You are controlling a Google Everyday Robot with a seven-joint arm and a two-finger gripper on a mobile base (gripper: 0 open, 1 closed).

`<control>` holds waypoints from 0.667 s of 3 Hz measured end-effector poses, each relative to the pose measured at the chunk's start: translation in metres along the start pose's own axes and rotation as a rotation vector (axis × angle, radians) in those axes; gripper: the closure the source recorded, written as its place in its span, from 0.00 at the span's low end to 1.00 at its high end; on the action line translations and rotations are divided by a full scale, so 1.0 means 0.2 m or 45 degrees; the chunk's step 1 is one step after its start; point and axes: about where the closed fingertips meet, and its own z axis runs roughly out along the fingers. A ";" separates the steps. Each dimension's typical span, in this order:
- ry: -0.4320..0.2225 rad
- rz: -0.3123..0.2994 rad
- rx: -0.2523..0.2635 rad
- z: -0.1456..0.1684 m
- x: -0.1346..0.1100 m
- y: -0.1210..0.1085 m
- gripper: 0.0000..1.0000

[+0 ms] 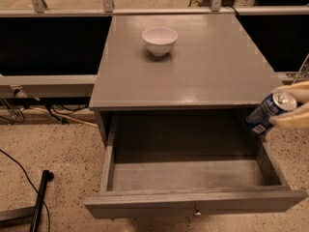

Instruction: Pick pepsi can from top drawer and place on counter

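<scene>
Where the pepsi can is: the pepsi can [270, 112] hangs in the air at the far right, tilted with its silver top up and to the right. It is clear of the drawer floor and just beside the front right corner of the worktop.
Gripper: the gripper [282, 106] reaches in from the right edge of the view and pinches the can between two pale fingers, one along the top end and one under the body.
Top drawer: the top drawer [193, 199] is pulled fully open and its grey interior shows nothing inside; the small knob [196, 210] sits at the middle of the front panel.
Worktop: the worktop [203, 76] is a broad grey surface directly above the drawer, and the can is not over it yet but off its right edge.
White bowl: the white bowl [160, 39] stands upright toward the back of the worktop, well apart from the can (not part of the job).
Done so far: the can is grasped and out of the drawer, so the pick looks complete.
Left to do: carry the can above the worktop edge and inward, bring it upright, set it down on a bare patch and let go.
Progress, as a judgement: roughly halfway.
</scene>
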 end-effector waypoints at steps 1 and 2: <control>0.037 0.032 -0.167 0.03 -0.10 -0.12 1.00; 0.062 0.156 -0.261 0.13 -0.15 -0.38 1.00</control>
